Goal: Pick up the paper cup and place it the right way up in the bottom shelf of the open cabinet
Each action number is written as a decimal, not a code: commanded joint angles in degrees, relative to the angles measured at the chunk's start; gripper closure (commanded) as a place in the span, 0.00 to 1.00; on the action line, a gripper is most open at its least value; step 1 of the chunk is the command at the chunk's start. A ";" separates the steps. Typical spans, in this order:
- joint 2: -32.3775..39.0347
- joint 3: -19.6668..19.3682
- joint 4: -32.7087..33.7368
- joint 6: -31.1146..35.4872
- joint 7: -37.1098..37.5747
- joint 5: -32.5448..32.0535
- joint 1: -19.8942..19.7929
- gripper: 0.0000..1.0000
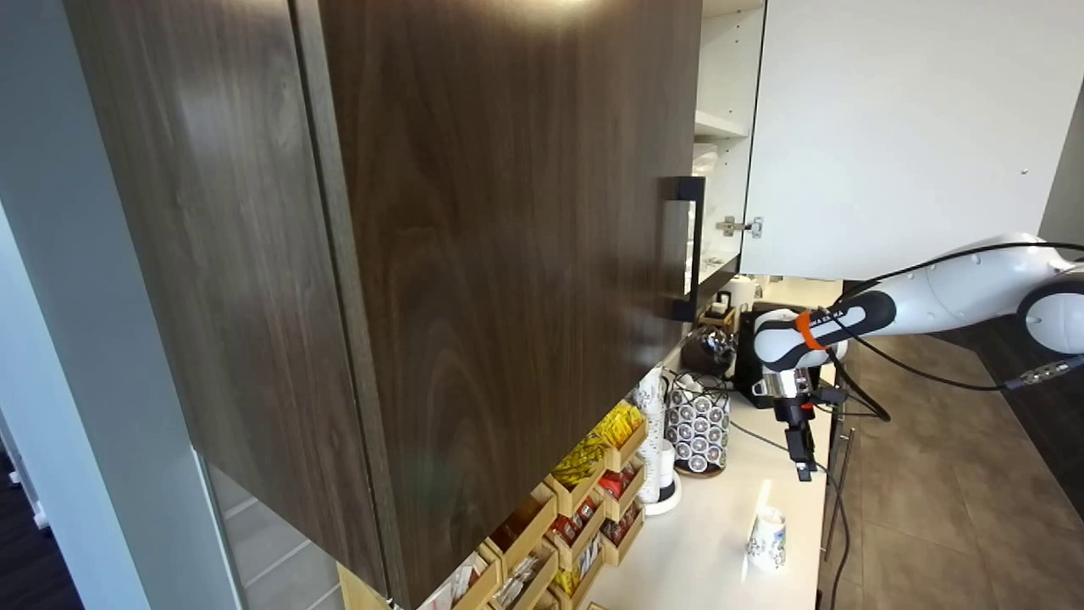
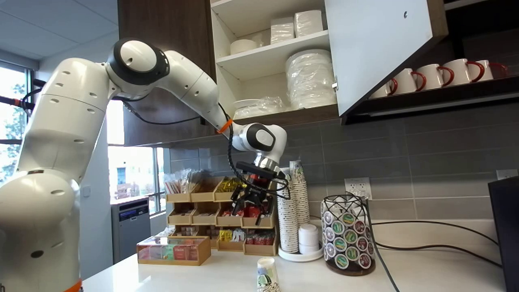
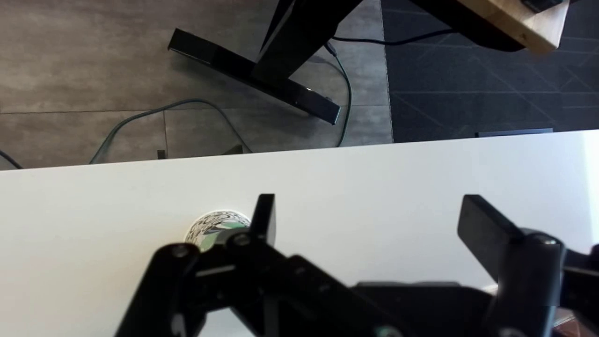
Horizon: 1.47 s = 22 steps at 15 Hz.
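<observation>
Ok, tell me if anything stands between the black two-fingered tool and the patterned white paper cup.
Nothing visible does: in both exterior views, only air separates the open tool from the cup on the white countertop.

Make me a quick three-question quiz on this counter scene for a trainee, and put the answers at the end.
1. Fill the gap: the paper cup stands on the counter with its wide end facing (gap).
2. True or false: the paper cup is being gripped.
3. Which is inside the open cabinet? A: red-handled mugs. B: a plastic-wrapped white stack. C: a black wire pod holder.

Key: 1. down. 2. False; the tool stands open, apart from the paper cup. 3. B.
</observation>
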 commanded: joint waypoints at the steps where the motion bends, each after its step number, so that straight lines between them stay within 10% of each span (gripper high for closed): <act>1: 2.80 1.44 -0.25 1.60 7.06 -1.92 -0.09 0.00; 10: 10.89 3.38 0.16 13.20 19.50 -5.87 1.23 0.00; 22: 14.29 4.13 2.38 13.40 17.51 -6.09 -0.59 0.00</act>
